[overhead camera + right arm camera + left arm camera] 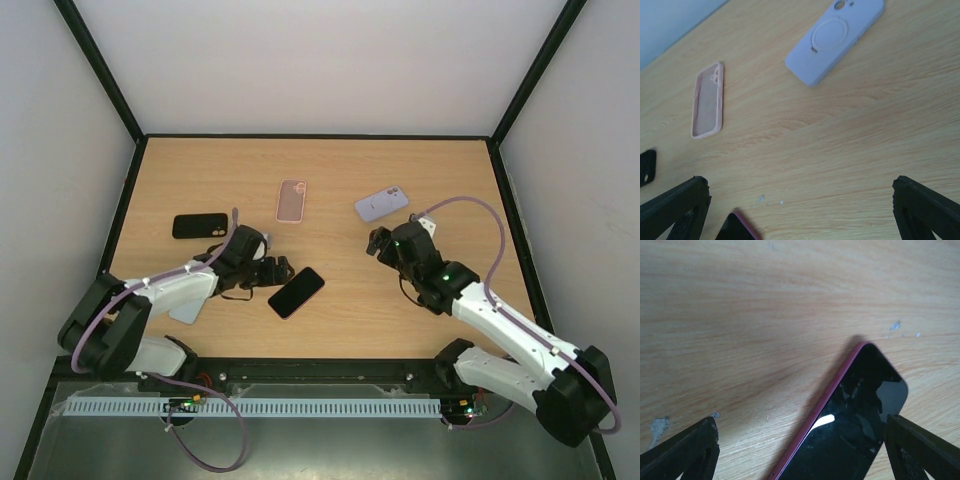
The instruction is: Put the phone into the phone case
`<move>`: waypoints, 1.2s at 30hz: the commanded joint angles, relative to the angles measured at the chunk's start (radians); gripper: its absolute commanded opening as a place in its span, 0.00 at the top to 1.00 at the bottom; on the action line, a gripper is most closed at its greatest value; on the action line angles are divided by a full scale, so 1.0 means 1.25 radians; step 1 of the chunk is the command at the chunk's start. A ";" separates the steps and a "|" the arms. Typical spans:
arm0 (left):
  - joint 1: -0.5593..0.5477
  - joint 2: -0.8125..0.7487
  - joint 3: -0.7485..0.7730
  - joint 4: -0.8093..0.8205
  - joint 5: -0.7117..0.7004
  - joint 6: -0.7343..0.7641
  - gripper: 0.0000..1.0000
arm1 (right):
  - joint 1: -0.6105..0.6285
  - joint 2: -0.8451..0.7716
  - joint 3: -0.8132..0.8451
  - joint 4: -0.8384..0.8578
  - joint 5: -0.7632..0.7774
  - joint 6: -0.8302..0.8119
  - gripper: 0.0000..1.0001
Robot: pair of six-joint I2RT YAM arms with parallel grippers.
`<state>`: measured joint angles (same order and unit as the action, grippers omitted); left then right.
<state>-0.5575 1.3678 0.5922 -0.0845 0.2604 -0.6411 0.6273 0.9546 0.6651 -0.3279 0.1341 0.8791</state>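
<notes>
Phone (296, 292) lies flat and screen-up near the middle of the counter (340, 165), apart from all three cases. Left tool (277, 270) hovers just beside it on the left, fingers (690, 452) spread wide, with the phone's upper corner between them in the wrist view. Right tool (378, 244) is spread too, holding nothing, near the lavender case (381, 204). Pink case (291, 200) lies farther back and black case (200, 226) sits to the left. The phone's rim looks reddish-pink, so the pink case is probably the match, though fit is hard to judge from here. The main risk is the phone's thin, flat shape. Closing fingers may skid over the glass or shove it away instead of gripping. A light case may also slide when the phone is pressed in.
</notes>
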 commanded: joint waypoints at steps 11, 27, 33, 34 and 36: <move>-0.127 0.061 -0.048 0.105 0.048 -0.088 0.17 | -0.003 0.071 -0.074 0.047 -0.202 0.096 0.04; -0.201 -0.009 -0.039 0.198 0.040 -0.207 0.22 | 0.039 0.101 -0.107 0.052 -0.213 0.153 0.16; -0.098 -0.077 -0.031 0.095 -0.045 -0.163 0.10 | 0.159 0.165 -0.065 0.037 -0.139 0.202 0.18; -0.080 -0.096 -0.031 0.075 -0.059 -0.156 0.08 | 0.182 0.182 -0.054 0.036 -0.126 0.210 0.18; -0.048 -0.146 -0.030 0.034 -0.097 -0.146 0.02 | 0.226 0.224 -0.026 0.027 -0.098 0.228 0.14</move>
<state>-0.6823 1.2861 0.5381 0.0830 0.2516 -0.8665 0.8249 1.1637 0.5610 -0.2790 -0.0845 1.1015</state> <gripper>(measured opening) 0.931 0.829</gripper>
